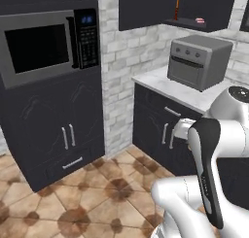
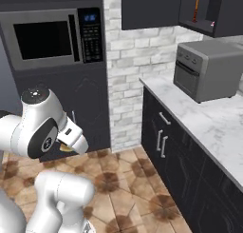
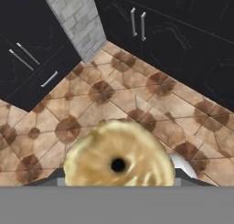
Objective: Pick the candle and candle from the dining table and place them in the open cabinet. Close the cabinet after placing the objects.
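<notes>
Risks first. The cream candle (image 3: 119, 159) rides low at the hand, well above the tiled floor (image 3: 91, 104), and looks wide and ridged. A fast swing up could let it slip or tilt out, and it would drop onto the tiles.

The open cabinet (image 1: 194, 24) hangs high, above the toaster oven (image 1: 199, 62) on the marble bench (image 1: 160, 84). Reaching it likely means a long lift, and the arm or the candle could clip the oven top or the shelf's front edge.

An orange candle (image 1: 177, 8) already stands upright on the shelf, with a small pink thing (image 1: 200, 21) just beside it. A careless set-down could knock the orange one over. The door also has to be shut later, so anything left at the shelf lip could block it.

Fingers: clamped on the cream candle, judging by how it hangs in mid-air right at the hand. The tips show on either side of it. In the hand view the candle sits between and in front of where the tips rise, its dark centre hole facing the camera. In the right base view, a yellow sliver peeks out under the hand.
</notes>
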{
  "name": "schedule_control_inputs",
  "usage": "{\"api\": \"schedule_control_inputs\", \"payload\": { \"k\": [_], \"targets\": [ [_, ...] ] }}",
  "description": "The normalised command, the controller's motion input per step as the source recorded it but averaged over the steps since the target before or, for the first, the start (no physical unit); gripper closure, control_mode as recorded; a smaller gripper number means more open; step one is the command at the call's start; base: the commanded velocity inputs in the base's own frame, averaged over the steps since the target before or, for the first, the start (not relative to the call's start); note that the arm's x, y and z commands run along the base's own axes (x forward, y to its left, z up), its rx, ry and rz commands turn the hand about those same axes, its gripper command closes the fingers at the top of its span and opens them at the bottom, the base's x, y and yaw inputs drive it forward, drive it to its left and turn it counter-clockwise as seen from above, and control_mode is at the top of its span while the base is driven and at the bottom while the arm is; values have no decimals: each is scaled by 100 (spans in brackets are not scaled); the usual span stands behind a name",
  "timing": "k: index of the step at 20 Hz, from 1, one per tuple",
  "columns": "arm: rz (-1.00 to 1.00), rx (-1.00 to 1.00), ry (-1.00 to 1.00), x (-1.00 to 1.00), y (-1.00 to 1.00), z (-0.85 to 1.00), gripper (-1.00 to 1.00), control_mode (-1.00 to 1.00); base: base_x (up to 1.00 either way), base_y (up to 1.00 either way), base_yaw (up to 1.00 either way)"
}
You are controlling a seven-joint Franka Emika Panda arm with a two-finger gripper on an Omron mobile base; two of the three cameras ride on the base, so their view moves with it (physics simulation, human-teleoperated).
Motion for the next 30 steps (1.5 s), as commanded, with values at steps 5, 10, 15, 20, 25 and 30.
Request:
{"api": "schedule_control_inputs", "payload": {
  "k": [5, 10, 15, 20, 25, 30],
  "targets": [
    [0, 0, 0, 0, 0, 0, 100, 100, 44, 0, -23],
    [0, 0, 0, 0, 0, 0, 100, 100, 45, 0, -23],
    [0, 0, 0, 0, 0, 0, 100, 100, 48, 0, -23],
    [0, 0, 0, 0, 0, 0, 100, 100, 52, 0, -23],
    [0, 0, 0, 0, 0, 0, 100, 100, 55, 0, -21],
    [0, 0, 0, 0, 0, 0, 100, 100, 54, 0, -20]
  ]
}}
